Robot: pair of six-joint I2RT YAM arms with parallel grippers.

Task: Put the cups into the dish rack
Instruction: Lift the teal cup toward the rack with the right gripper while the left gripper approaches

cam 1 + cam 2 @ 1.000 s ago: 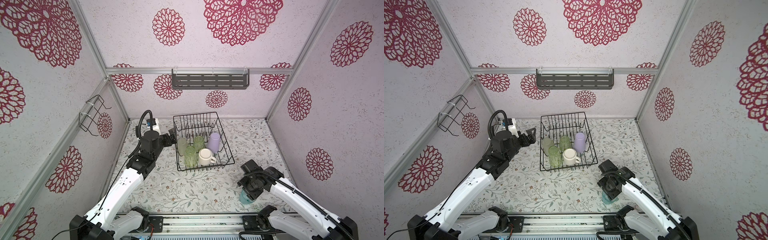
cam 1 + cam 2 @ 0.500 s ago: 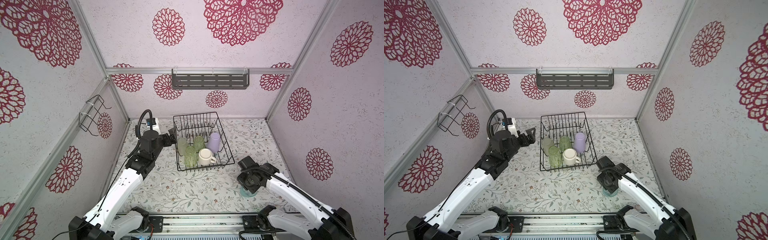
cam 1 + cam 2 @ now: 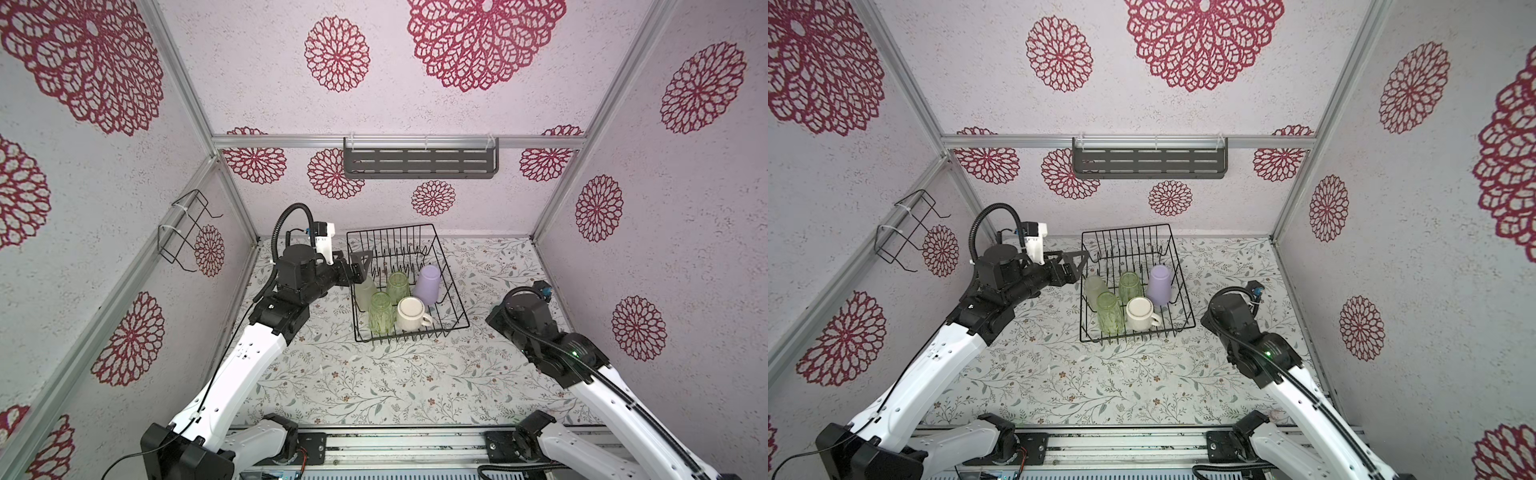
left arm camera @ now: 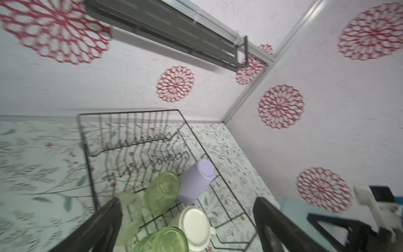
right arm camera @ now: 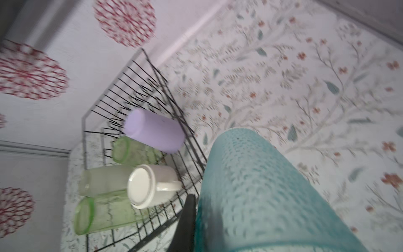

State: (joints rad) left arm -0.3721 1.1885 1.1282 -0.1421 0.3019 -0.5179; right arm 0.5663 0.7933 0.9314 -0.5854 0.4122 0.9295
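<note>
Translucent teal cup point(image 5: 257, 170) clamped in right gripper point(image 5: 268, 209), one dark finger point(image 5: 188, 218) pressed on its side; both hidden under wrist in both top views. Cup just right of dish rack point(image 3: 415, 332), outside it. Cup wall dimpled, frosted, tapered. Rack: black wire, flared sides. Inside, near half, mouths down: lilac tumbler point(image 3: 428, 284), pale green tumbler point(image 3: 398, 284), frosted tumbler point(image 3: 365, 293), green patterned glass point(image 3: 381, 311), white mug point(image 3: 411, 313). Left gripper point(image 3: 357, 268) spread wide, empty, at rack's left rim.
</note>
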